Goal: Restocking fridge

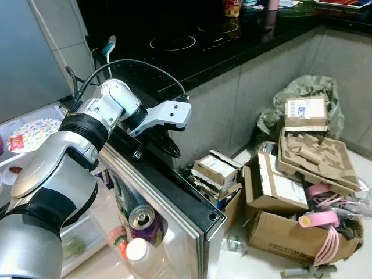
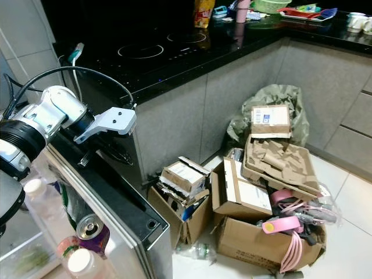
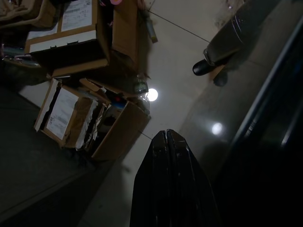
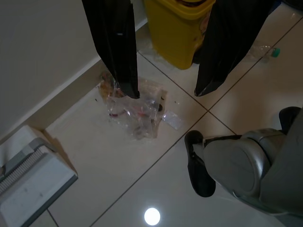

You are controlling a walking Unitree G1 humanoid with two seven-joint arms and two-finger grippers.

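Observation:
The fridge door (image 1: 174,195) stands open in front of me, its black top edge running toward the lower right. Its inner shelf holds a drink can (image 1: 141,217) and a white-capped bottle (image 1: 136,250). My left gripper (image 1: 170,147) reaches over the door's top edge on its outer side, fingers (image 3: 165,142) pressed together and holding nothing. To the left, a fridge shelf (image 1: 32,132) carries a patterned plate. My right gripper (image 4: 165,92) hangs idle above the floor, open and empty.
Cardboard boxes (image 1: 273,192) with egg trays and pink cables crowd the floor to the right of the door. A black counter with an induction hob (image 1: 174,42) runs behind. Beneath the right gripper lie crumpled plastic (image 4: 135,111) and a yellow bin (image 4: 180,23).

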